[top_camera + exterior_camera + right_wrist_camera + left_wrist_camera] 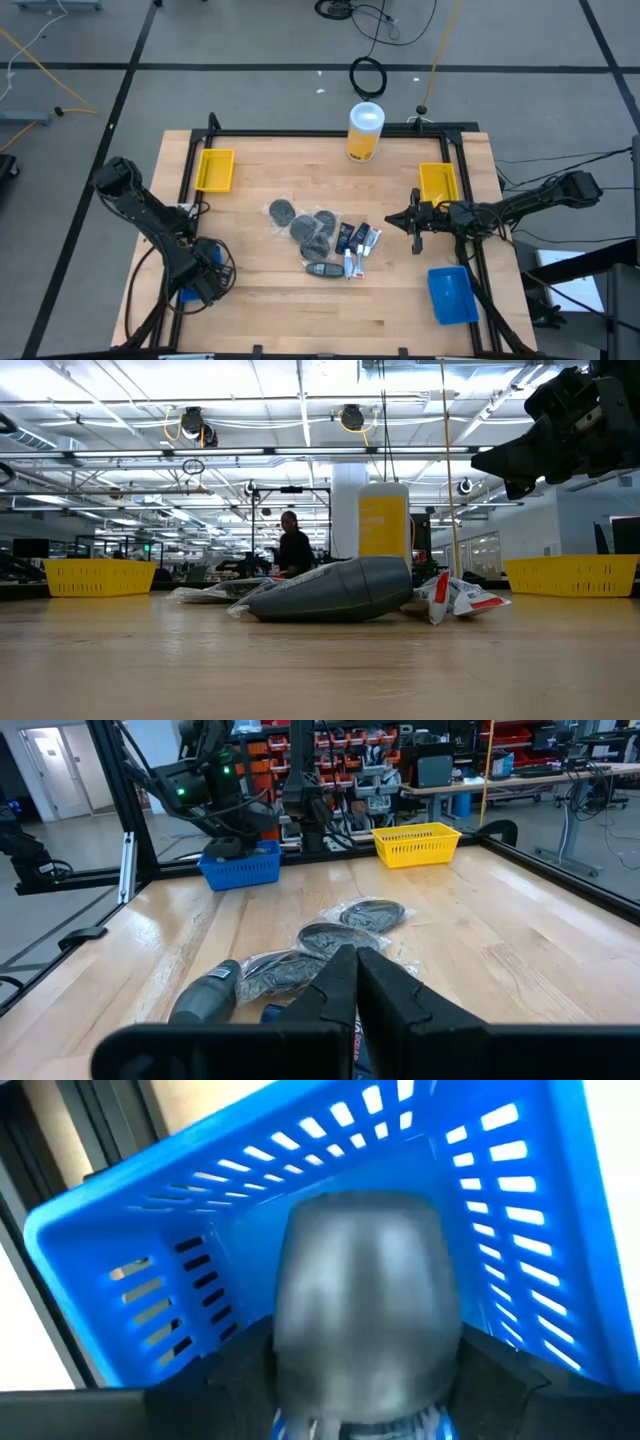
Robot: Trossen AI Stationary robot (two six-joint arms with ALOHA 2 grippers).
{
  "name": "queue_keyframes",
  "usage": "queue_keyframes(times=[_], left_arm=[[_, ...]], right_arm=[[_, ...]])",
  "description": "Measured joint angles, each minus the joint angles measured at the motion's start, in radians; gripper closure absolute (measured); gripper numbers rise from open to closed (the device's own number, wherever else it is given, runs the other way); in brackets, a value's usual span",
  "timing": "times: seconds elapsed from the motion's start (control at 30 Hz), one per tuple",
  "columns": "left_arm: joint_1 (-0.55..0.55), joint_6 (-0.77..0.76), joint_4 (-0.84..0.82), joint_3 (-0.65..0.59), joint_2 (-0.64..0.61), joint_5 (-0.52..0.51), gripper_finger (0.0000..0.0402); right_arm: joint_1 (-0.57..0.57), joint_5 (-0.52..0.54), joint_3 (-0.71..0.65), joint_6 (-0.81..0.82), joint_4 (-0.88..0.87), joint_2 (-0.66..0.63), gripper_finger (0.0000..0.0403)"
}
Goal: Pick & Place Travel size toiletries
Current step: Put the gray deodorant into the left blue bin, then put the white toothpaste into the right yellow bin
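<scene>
Warehouse-style room behind, ceiling lights on, one person in dark clothes (293, 548) standing far back. Wooden tabletop (270, 290) carries the toiletries pile at its centre: dark grey discs in clear wrap (282, 211), a dark grey oblong bottle (321, 269) lying on its side, white tubes (350, 262), dark blue sachets (345, 237). Yellow cylinder container (365, 131) with white lid stands upright at the far edge. Two yellow baskets sit at the far corners (left one (215, 170), right one (438, 183)).

Left pincer (200, 283) is down over the blue basket (130, 1230) at the near-left corner. Left wrist view shows another dark grey bottle (362, 1310) between its fingers, inside the basket. Can't tell whether the fingers grip it or stand loose around it.

Right pincer (417, 222) hangs above the tabletop just right of the pile, fingers (395, 985) pressed together, holding nothing. Second blue basket (452, 294) sits near the right front corner, well apart from the pile.
</scene>
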Motion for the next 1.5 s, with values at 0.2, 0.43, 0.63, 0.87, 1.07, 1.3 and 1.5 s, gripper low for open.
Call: queue_keyframes(times=[0.2,0.43,0.63,0.87,1.07,1.3,1.5], left_arm=[[0.0,0.046,-0.002,0.0,-0.01,0.009,0.0111],[0.0,0.07,-0.05,0.054,-0.105,-0.052,0.0092],[0.0,0.218,-0.055,0.145,-0.175,-0.366,0.0112],[0.0,0.742,0.166,0.16,-0.175,-0.896,0.013],[0.042,1.218,0.376,0.159,-0.102,-1.22,0.0125],[0.202,1.424,0.588,0.158,0.017,-1.25,0.0124],[0.357,1.615,0.831,0.157,0.168,-1.073,0.0124]], right_arm=[[0.0,0.0,0.0,0.0,0.0,0.0,0.0399],[0.0,0.002,0.0,0.0,0.001,0.0,0.0399],[0.0,0.003,0.0,0.0,0.0,0.0,0.0399],[0.0,0.001,0.0,0.0,0.0,0.0,0.0399],[0.0,-0.001,0.0,0.013,0.0,0.0,0.0399],[0.001,-0.167,0.0,0.076,-0.008,0.0,0.0399],[0.03,-0.297,0.0,0.036,0.02,0.046,0.0399]])
